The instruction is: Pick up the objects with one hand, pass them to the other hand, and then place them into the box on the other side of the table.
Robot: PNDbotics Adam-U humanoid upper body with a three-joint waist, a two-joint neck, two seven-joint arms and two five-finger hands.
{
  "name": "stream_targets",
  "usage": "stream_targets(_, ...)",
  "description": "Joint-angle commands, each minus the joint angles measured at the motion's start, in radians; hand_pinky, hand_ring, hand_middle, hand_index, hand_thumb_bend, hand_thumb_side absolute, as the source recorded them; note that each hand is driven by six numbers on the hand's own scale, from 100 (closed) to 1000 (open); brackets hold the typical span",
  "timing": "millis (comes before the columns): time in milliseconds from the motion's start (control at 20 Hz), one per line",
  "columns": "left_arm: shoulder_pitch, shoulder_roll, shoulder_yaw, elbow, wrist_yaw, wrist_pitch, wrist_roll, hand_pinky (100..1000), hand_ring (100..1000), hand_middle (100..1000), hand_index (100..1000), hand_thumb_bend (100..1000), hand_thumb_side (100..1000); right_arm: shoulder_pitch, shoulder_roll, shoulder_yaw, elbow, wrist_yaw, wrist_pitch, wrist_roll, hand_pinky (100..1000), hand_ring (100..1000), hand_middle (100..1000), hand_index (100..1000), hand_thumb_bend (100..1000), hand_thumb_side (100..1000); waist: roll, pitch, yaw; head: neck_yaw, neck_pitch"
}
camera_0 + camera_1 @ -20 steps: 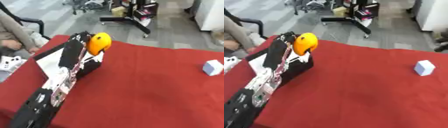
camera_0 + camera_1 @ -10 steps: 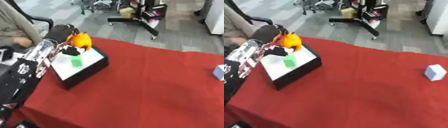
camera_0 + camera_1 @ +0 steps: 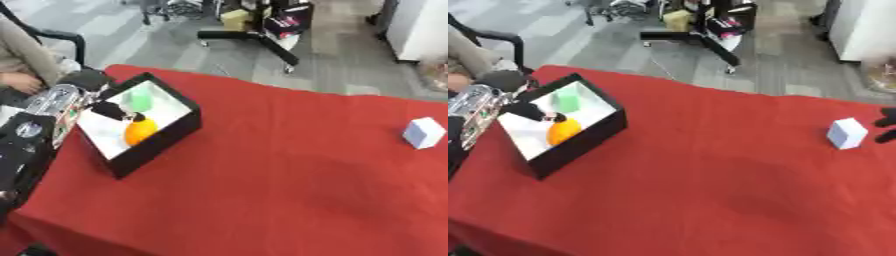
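A black box [image 3: 162, 142] with a white inside stands at the table's left edge. An orange round object [image 3: 139, 131] lies inside it, next to a green object [image 3: 137, 99]. My left hand [image 3: 86, 81] hangs over the box's left wall. Its dark fingers [image 3: 108, 110] reach nearly level to the top of the orange object and do not wrap round it. A white cube [image 3: 847, 133] sits on the red cloth far to the right. Only a dark bit of my right hand [image 3: 885, 124] shows at the right edge, just beside the cube.
The red tablecloth [image 3: 289, 175] covers the whole table. A person sits beyond the left corner, by a black chair [image 3: 61, 37]. A wheeled stand [image 3: 254, 30] stands on the floor behind the table.
The orange object was held above the box by my left hand; it now lies inside the box with the fingers off its sides. The camera has also shifted.
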Motion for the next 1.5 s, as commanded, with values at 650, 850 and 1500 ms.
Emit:
stream_targets(650,0.135,-0.03,0.129,-0.646,0.502,-0.011,0.242,797,641,689,849,504,793,-0.023,-0.087,-0.04,0.12,0.029,-0.007,-0.047,812,639,699,846,151,1000,-0.01,-0.018,0.028,-0.319,0.043)
stream_targets(850,0.202,-0.145,0.126,-0.846,0.821,-0.055,0.425,781,619,661,837,456,765,-0.098,-0.165,-0.036,0.345,0.016,-0.005,-0.073,811,657,738,858,154,1000,-0.02,-0.017,0.048,-0.527,0.077)
stream_targets(1500,0.236,-0.471,-0.011,-0.94,1.055,-0.187,0.385,770,600,630,814,414,838,-0.413,-0.195,-0.053,0.961,0.785,-0.043,-0.388,873,863,907,954,399,1000,0.005,0.026,0.163,-0.811,0.052)
